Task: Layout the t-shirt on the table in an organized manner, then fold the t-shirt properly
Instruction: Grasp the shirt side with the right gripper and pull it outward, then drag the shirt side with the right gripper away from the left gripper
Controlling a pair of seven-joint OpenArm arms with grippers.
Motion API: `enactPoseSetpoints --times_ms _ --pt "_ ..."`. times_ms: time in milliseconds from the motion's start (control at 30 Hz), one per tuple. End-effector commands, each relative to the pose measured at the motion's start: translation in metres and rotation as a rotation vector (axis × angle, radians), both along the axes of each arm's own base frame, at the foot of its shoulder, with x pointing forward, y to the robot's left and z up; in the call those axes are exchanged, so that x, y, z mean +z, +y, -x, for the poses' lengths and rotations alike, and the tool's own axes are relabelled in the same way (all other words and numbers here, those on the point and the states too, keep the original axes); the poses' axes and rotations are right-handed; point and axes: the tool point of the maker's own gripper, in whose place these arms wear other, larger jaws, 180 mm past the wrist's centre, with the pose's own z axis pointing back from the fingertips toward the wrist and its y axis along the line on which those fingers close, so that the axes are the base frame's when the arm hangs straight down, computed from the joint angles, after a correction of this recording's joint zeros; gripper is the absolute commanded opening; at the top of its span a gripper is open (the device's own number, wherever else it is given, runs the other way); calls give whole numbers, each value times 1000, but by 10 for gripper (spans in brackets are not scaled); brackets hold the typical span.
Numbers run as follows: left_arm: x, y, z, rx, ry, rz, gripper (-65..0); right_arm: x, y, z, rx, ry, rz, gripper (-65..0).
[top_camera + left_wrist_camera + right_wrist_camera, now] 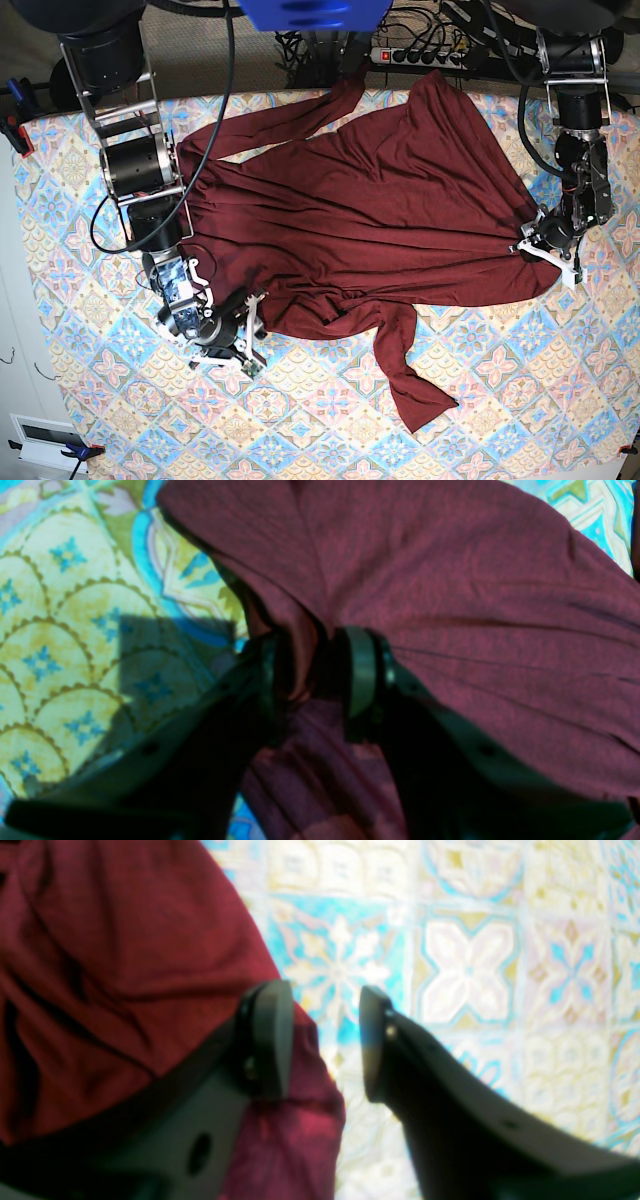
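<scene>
The dark maroon t-shirt lies spread across the patterned table, creased, with one sleeve trailing toward the front edge and the other toward the back. My left gripper is at the shirt's right edge. In the left wrist view its jaws stand apart, a bunched fold of t-shirt rises between them, and a dark gap shows beside one pad. My right gripper is at the shirt's lower left edge. It is open over bare table, one finger resting on the t-shirt.
A power strip and cables lie beyond the table's left edge. Clamps grip the left edge. Both arm bases stand at the back corners. Bare patterned cloth shows along the front and right of the shirt.
</scene>
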Motion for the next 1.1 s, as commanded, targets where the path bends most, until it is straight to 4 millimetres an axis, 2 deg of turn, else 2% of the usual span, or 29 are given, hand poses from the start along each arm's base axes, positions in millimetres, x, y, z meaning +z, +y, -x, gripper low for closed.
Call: enactPoseSetpoints --times_ms 0,133,333,400,500,600,700,800,833,900,1000,1067 --pt "6 11 0 7 7 -27 -467 17 5 -11 10 -38 -23 -364" --pt "6 5 -1 -25 2 -19 -468 16 5 -11 8 -34 -20 -269" --pt "6 4 -1 -34 0 -18 -468 13 3 -10 11 -28 -10 -269" --pt "6 4 -1 -34 0 -18 -468 6 -1 -6 2 -7 -6 -284" --pt "7 4 -1 -35 -1 -18 -468 -13 -9 6 -18 54 1 -324" --pt "21 -2 -10 -60 -44 -30 -468 -23 -15 13 -31 89 7 -407" --pt "32 -14 -9 -106 -80 -46 -468 -20 -17 10 -35 64 -16 -529" --pt "46 -25 -12 -143 -124 -60 -468 -15 -36 5 -56 33 -22 -640" --pt "49 -27 -12 -150 -131 -62 -468 -14 -41 4 -62 30 -21 -650" --pt "53 -30 -14 -160 -144 -65 -468 -5 -53 -3 -92 7 -34 -645" --pt "54 -31 -14 -164 -146 -66 -468 22 -67 -25 -181 -50 -109 -643" --pt "54 -31 -14 -164 -146 -66 -468 41 -85 -37 -251 -90 -160 -643"
